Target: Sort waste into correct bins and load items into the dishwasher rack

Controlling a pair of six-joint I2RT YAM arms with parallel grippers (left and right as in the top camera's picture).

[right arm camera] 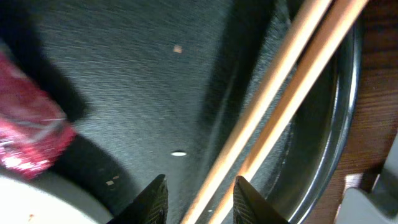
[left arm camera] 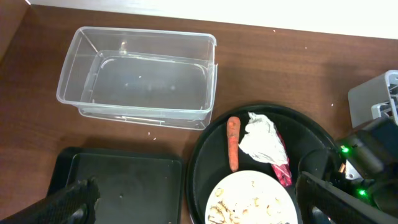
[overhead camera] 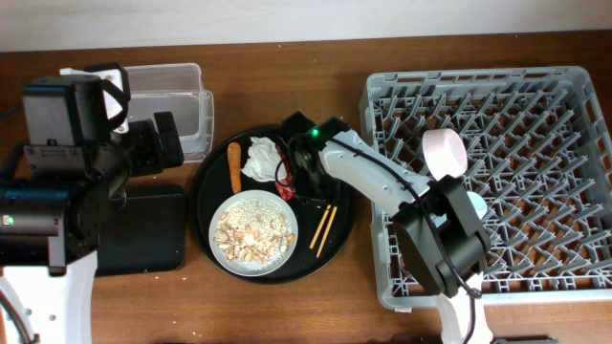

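A pale plate (overhead camera: pixel 253 196) with beige food scraps (overhead camera: pixel 251 234) sits on the round black tray (overhead camera: pixel 210 191). By it lie a carrot stick (overhead camera: pixel 233 165), white tissue (overhead camera: pixel 261 156), a red wrapper (overhead camera: pixel 283 177) and wooden chopsticks (overhead camera: pixel 323 227). My right gripper (right arm camera: pixel 200 190) is closing, low over the tray, its jaws straddling the chopsticks (right arm camera: pixel 292 68); it also shows in the overhead view (overhead camera: pixel 308 186). My left gripper (left arm camera: pixel 199 208) is open and empty, high above the flat black tray (left arm camera: pixel 118 186) and the plate (left arm camera: pixel 249 186). The white bowl (overhead camera: pixel 445 153) and light-blue cup (overhead camera: pixel 475 204) sit in the grey rack (overhead camera: pixel 535 105).
The clear tub (left arm camera: pixel 143 32) stands empty at the back left, behind the flat black tray (overhead camera: pixel 143 229). The rack's left wall is close beside the round tray's right rim. The right arm stretches across the rack's front left corner.
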